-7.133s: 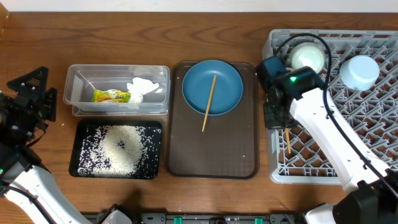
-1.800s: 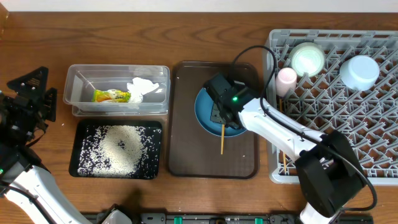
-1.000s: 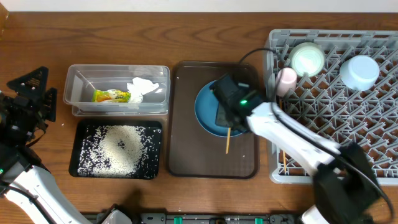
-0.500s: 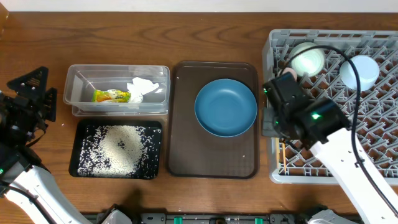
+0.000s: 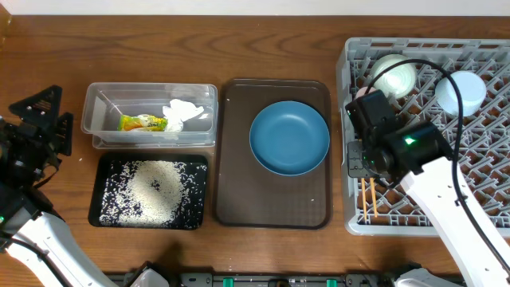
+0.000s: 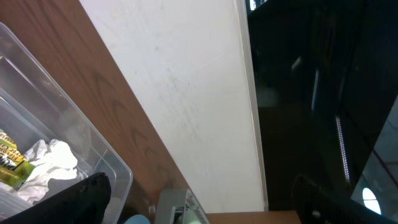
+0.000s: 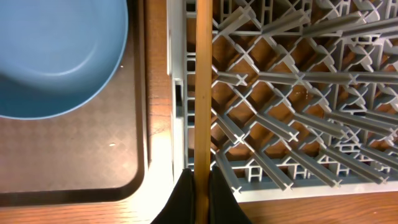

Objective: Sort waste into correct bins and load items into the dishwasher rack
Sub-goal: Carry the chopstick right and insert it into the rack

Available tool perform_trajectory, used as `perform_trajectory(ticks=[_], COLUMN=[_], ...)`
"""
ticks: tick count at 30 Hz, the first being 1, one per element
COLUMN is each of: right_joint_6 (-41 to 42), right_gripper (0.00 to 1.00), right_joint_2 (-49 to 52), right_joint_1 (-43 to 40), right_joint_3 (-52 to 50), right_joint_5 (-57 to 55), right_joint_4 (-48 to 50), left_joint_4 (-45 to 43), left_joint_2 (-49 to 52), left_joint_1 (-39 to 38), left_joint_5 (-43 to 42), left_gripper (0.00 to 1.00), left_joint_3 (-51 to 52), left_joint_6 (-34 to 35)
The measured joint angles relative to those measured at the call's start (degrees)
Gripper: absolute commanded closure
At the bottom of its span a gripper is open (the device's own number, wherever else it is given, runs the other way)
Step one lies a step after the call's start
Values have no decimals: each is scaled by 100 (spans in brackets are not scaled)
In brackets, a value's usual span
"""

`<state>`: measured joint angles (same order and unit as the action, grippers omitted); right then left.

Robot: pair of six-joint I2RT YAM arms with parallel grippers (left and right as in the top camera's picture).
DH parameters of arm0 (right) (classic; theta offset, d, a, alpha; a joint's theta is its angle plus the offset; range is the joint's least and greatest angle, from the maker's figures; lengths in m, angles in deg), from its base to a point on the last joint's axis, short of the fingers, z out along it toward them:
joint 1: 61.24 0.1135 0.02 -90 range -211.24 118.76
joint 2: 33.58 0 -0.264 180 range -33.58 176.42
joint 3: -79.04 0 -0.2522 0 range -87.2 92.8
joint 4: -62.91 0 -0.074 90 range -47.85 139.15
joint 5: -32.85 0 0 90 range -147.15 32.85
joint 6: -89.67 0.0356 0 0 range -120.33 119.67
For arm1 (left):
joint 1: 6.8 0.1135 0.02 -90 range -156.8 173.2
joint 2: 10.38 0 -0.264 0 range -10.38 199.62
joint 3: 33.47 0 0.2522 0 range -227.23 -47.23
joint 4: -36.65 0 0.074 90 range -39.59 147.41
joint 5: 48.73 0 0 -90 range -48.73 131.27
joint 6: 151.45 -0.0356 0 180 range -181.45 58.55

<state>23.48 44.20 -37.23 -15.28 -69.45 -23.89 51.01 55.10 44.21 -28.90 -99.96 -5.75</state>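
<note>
Here the right gripper (image 7: 200, 202) pinches shut on a smooth, slender wooden chopstick (image 7: 203, 93) over the left edge of the grey peg-lattice rack (image 7: 298, 93). Only the overhead view shows a second stick (image 5: 365, 199) beside it. The round blue plate (image 5: 289, 137) lies left of the rack. The left gripper (image 5: 44, 127), far left of the rack, gapes wide and empty.

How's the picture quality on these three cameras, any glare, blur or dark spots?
Overhead: evenly lit and sharp, down to the rice grains. Left wrist: bright white wall against a murky, near-black right half. Right wrist: crisp chopstick and rack, with glare on the bare table strip beside it.
</note>
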Motion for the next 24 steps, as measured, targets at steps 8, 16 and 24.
perform_trajectory(ticks=[8,16,24], right_joint_6=[-184,-221,-262], right_gripper=[99,96,82], right_joint_2=[490,905,1067], right_joint_1=[-2,-151,-214], right_joint_3=[-7,-11,-15], right_joint_5=[-94,-157,-168], right_joint_4=[0,0,17], left_joint_4=[0,0,0], left_joint_2=[0,0,0], left_joint_1=[0,0,0], left_joint_5=[0,0,0], left_gripper=[5,5,5], left_joint_3=[0,0,0], left_joint_6=[0,0,0])
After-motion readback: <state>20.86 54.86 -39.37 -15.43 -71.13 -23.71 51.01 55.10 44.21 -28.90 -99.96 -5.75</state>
